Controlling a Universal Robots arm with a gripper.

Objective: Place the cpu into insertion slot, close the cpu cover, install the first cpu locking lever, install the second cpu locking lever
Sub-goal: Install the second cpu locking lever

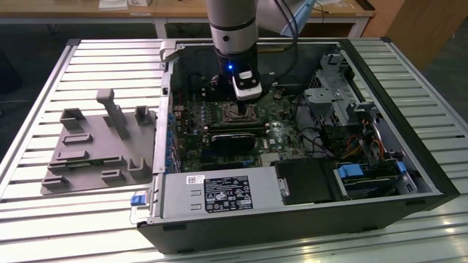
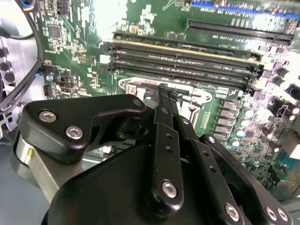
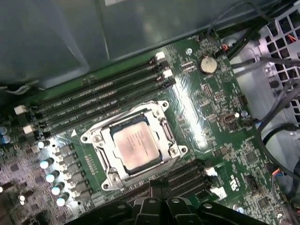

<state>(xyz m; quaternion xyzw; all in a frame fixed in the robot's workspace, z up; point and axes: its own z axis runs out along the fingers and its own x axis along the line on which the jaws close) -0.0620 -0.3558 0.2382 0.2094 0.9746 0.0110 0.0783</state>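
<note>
In the first wrist view the cpu lies flat in the insertion slot, its dull silver top showing through the window of the cpu cover. The cover lies down over the chip. I cannot tell whether the locking levers are latched. My gripper has its black fingers drawn together, shut, with nothing visible between them. Its tips sit at the silvery edge of the socket, next to the memory slots. In the exterior view the gripper hangs just above the insertion slot inside the open computer case.
Long black memory slots flank the socket on two sides. A grey fixture block lies at the exterior view's left of the case. Power supply, drive cage and loose cables crowd the case interior.
</note>
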